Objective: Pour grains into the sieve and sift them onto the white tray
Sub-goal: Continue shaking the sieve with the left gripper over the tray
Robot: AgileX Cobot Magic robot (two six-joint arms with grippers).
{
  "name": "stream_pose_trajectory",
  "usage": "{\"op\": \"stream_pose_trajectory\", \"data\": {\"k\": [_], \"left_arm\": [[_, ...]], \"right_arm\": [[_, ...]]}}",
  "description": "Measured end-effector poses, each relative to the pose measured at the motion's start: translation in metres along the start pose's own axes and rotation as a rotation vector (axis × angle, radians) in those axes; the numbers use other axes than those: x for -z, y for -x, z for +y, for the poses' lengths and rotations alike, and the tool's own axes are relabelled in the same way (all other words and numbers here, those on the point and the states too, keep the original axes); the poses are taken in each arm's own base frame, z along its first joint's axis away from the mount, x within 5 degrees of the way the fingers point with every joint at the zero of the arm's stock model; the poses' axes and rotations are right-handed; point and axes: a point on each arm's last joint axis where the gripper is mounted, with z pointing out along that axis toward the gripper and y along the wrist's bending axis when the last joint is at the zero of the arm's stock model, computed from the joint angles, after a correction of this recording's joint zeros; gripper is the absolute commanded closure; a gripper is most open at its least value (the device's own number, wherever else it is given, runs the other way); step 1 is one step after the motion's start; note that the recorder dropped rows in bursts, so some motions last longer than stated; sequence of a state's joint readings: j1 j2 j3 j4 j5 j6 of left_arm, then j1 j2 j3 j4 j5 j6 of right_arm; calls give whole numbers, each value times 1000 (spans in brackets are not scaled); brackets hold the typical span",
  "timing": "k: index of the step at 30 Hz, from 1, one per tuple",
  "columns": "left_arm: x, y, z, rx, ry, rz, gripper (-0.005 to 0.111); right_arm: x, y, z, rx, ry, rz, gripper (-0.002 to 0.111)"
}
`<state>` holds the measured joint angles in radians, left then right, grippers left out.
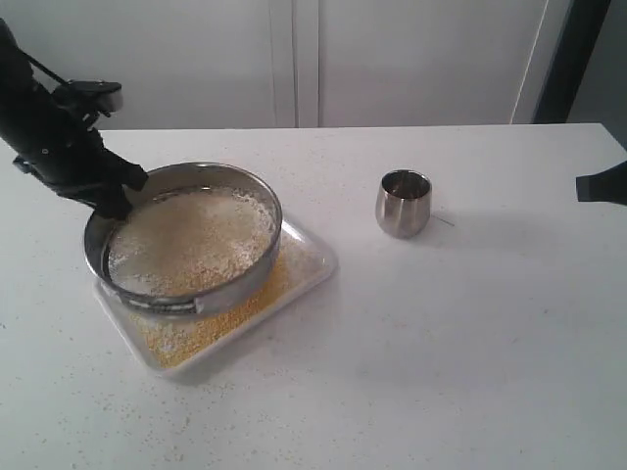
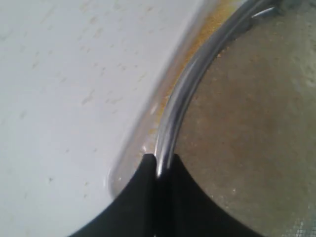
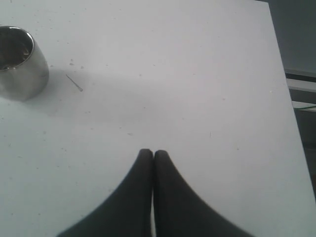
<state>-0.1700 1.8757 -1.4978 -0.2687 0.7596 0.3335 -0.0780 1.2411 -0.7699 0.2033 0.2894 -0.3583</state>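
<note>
While left claw (image 2: 159, 162) clamps sieve (image 1: 238, 283) rim over white tray (image 1: 318, 262), right claw (image 3: 152, 154) pressed together.

The left gripper (image 2: 159, 165) has its two black fingers pinched on the steel rim of the sieve (image 2: 197, 74), one finger inside the ring and one outside. The rim curves away ahead of the fingertips. Inside it, pale grains (image 2: 247, 123) dust the mesh. Just outside runs the white tray (image 2: 140, 133), its edge flecked yellow, then the white table (image 2: 59, 98).
</note>
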Motion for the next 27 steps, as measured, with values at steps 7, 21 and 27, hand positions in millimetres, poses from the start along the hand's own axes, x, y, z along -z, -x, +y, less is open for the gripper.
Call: {"op": "stream_pose_trajectory", "data": {"k": [7,21,27], "left_arm": [[-7,-1,-6,133,1,31,107],[-3,3,18,60,27,-87,107],[-9,-10,-2,-154,-157,5,107]], "right_arm": [[0,0,0,0,0,0,108],[0,0,0,0,0,0,108],[0,0,0,0,0,0,108]]}}
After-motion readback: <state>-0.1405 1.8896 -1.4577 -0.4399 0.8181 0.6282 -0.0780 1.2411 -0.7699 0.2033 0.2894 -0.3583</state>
